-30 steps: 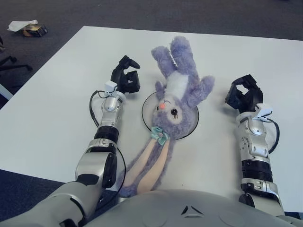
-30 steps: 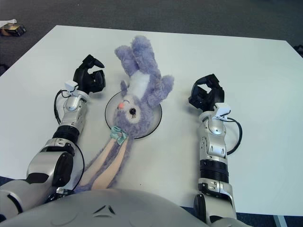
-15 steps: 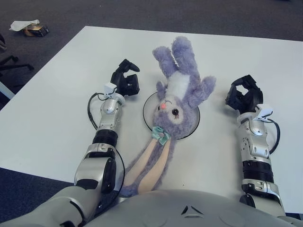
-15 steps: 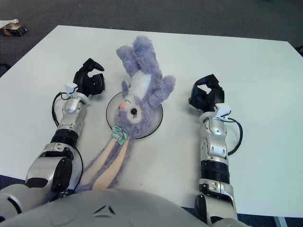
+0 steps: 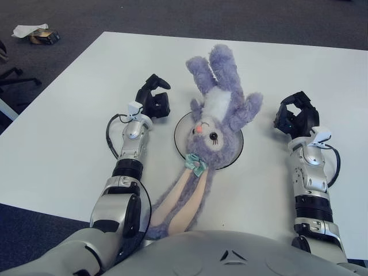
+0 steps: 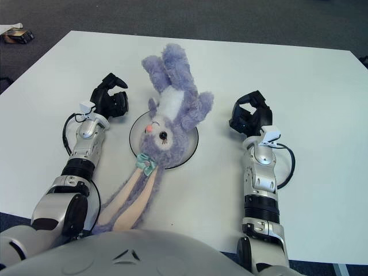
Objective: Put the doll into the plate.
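We see the doll (image 5: 215, 121), a purple plush rabbit, lying head-down across the plate (image 5: 232, 156) at mid-table. Its head covers most of the plate; only the round white plate's dark rim shows, on the left and lower right. Body, arms and legs run off the far rim onto the white table (image 5: 69, 138), legs pointing away from the robot. The two long ears w/ pinkish inner sides trail off the near rim toward the robot's torso, and a small teal bow (image 5: 194, 164) sits where they join the head.

Left hand (image 5: 154, 100) shows just left of the plate, near the doll's arm on that side but apart from it. Its dark fingers (image 5: 157, 81) are loosely curled, w/ a clear gap between them, and they hold nothing. We can't tell whether the hand touches the tabletop.

Right hand (image 5: 296, 117) shows to the right of the plate, well clear of the doll's other arm. Its fingers (image 5: 300, 99) also arch over in a relaxed half-open curl, nothing inside them. No contact w/ doll or plate on either side.

Both forearms stretch fwd over the table from the bottom edge. On the dark floor beyond the table's far-left corner lies a small box w/ crumpled paper (image 5: 35, 33).
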Available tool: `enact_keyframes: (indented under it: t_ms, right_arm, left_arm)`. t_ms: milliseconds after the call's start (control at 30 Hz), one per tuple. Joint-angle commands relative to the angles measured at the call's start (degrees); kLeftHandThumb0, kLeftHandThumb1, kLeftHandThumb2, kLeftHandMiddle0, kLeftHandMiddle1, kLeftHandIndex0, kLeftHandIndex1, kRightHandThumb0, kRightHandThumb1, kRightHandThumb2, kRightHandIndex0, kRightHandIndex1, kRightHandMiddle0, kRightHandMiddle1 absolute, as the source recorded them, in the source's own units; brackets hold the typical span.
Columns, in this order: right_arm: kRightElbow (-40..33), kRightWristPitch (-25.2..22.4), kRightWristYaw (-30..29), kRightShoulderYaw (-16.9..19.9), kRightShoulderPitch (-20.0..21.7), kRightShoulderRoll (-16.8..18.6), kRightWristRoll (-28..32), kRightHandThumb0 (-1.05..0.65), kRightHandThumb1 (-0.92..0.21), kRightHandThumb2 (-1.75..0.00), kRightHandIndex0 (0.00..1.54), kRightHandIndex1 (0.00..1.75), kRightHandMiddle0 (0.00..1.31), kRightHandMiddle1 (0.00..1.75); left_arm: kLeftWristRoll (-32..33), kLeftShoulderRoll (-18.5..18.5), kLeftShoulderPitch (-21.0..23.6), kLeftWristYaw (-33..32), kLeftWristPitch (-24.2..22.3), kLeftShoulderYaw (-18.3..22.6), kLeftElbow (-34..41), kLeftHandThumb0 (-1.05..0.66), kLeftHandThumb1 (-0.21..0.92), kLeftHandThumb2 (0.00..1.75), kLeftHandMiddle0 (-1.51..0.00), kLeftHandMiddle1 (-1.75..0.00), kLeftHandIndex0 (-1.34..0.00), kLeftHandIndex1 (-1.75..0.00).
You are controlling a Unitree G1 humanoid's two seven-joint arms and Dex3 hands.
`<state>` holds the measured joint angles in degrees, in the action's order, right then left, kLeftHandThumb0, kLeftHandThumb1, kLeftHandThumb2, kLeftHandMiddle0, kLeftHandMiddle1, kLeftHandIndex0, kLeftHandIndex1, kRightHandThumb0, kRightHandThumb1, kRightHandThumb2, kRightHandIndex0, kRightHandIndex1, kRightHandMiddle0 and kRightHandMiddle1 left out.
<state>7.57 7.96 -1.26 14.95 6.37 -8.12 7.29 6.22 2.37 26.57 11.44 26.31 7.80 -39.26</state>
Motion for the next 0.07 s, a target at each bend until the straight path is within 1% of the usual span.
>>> enact_keyframes:
  t_ms: [0, 33]
  right_arm:
    - [1.9, -0.2, 0.3, 0.0, -3.6, 0.8, 0.0, -0.42, -0.49, -1.10, 1.16, 1.75, 0.47, 1.75]
    - [1.9, -0.2, 0.3, 0.0, -3.6, 0.8, 0.0, -0.42, -0.49, -1.09, 1.16, 1.75, 0.47, 1.75]
  left_arm:
    - [0.7, -0.5, -3.3, 0.3, -0.8, 0.0, -1.6, -0.46, 0.38, 1.23, -1.18, -1.75, -0.56, -1.75]
    - [0.7, -0.5, -3.4, 0.4, -0.9, 0.0, -1.6, -0.46, 0.38, 1.23, -1.18, -1.75, -0.56, -1.75]
